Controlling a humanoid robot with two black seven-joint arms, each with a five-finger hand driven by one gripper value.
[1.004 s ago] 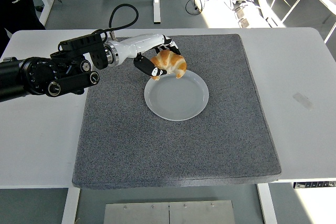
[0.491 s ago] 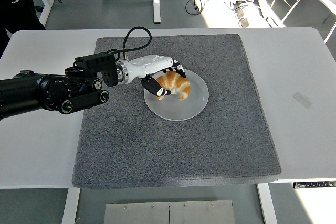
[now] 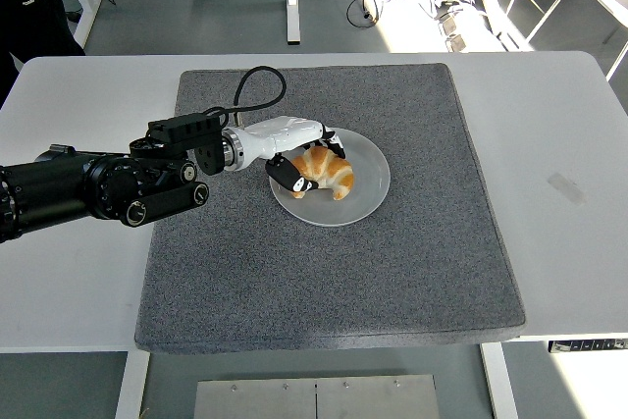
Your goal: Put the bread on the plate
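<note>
Item: bread (image 3: 326, 173), lying on the plate (image 3: 368, 193), left half, long axis slanting toward lower right. I am keeping my left hand (image 3: 299, 156) curled around its left end; release and withdrawal leftward pending.

Left arm (image 3: 88, 188): bulky black segments, round joint housings with small silver-ringed circular caps on the side. Black boxy bracket near the wrist. Silver metal ring joins the black forearm to a glossy white wrist shell. Black cable (image 3: 253, 85) loops up from the wrist area and curves back down to it. Left hand (image 3: 299, 159): white shell on the back, black fingers (image 3: 287, 172) with small white marks at the tips. Person (image 3: 34, 2) at top left wears a dark top with small white print.
</note>
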